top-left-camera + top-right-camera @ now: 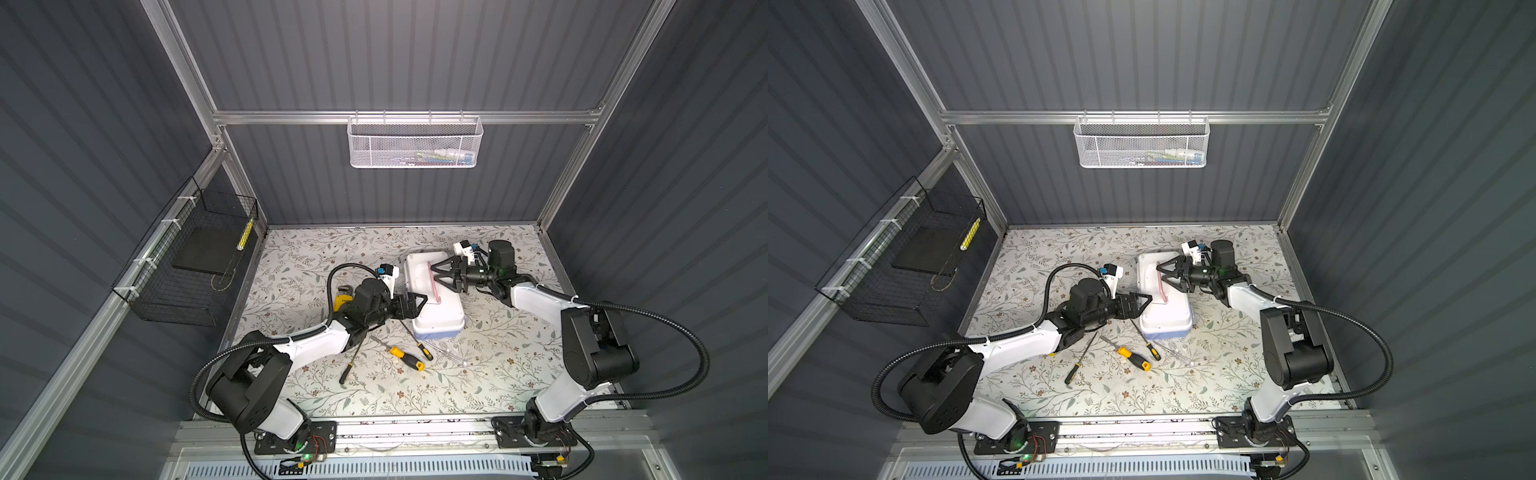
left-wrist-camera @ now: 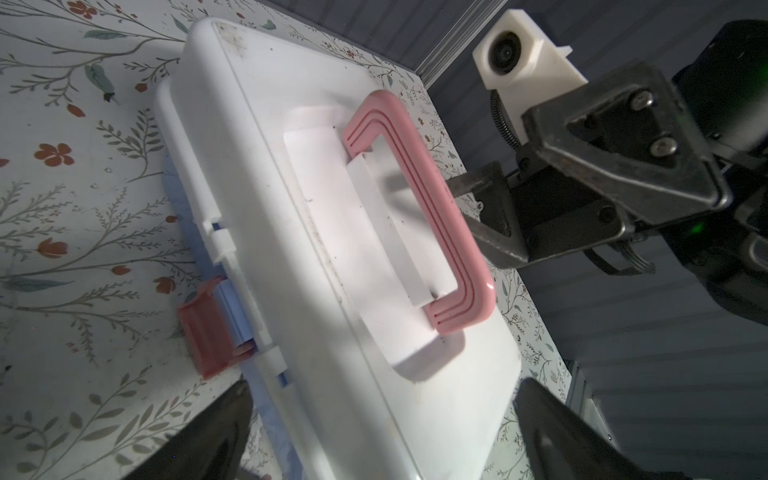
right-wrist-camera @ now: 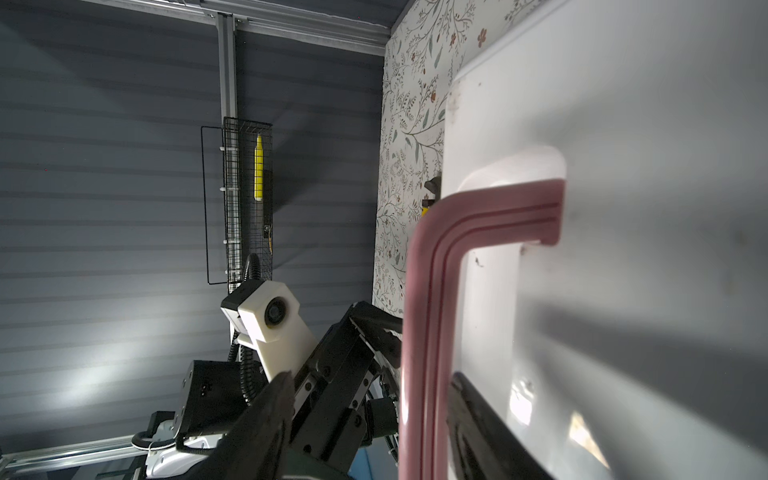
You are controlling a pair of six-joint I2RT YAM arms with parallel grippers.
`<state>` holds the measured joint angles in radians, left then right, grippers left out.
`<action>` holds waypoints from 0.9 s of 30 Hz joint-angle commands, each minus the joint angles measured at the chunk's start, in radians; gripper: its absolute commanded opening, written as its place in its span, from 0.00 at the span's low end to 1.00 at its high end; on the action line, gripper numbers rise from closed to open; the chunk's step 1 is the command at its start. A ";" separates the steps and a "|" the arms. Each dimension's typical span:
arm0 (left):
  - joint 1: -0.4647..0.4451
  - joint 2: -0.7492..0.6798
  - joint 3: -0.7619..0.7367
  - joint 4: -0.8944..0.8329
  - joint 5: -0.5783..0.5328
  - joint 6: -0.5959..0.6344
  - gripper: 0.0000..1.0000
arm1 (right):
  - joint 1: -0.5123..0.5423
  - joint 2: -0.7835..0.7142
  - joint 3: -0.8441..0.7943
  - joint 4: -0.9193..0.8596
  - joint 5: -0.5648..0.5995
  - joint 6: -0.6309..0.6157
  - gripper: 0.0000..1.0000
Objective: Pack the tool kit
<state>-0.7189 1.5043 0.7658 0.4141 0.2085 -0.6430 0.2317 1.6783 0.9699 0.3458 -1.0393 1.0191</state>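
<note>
Screwdrivers point(image 1: 406, 358) lay loose on the bench point(image 1: 316, 392), just in front of the shut tool kit point(image 1: 432, 318) at mid-bench. The left jaws gaped wide at its left edge, and the left arm point(image 1: 316, 343) hid most of the yellow pipe wrench point(image 1: 341, 300). The right jaws stood apart astride the pink handle point(image 1: 438, 293). Beyond, bare bench reached the back wall point(image 1: 395, 199).

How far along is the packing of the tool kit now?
Done: nothing looks packed. The tool kit is closed, and the screwdrivers and yellow wrench lie on the table. In hand: the open right gripper straddles the pink handle. Remaining: open it, load the tools, close it.
</note>
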 commanded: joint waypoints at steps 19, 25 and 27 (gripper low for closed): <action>0.010 0.047 0.056 -0.031 0.003 0.034 1.00 | 0.069 0.109 0.151 -0.175 0.025 -0.094 0.58; 0.015 0.042 0.056 -0.028 0.002 0.037 1.00 | 0.072 0.127 0.153 -0.183 0.030 -0.096 0.57; 0.015 0.049 0.058 -0.023 0.007 0.035 1.00 | 0.074 0.128 0.159 -0.182 0.035 -0.095 0.54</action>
<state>-0.7116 1.5452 0.7937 0.3862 0.2028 -0.6285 0.3012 1.7947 1.1088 0.1635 -1.0023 0.9199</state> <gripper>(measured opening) 0.997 0.551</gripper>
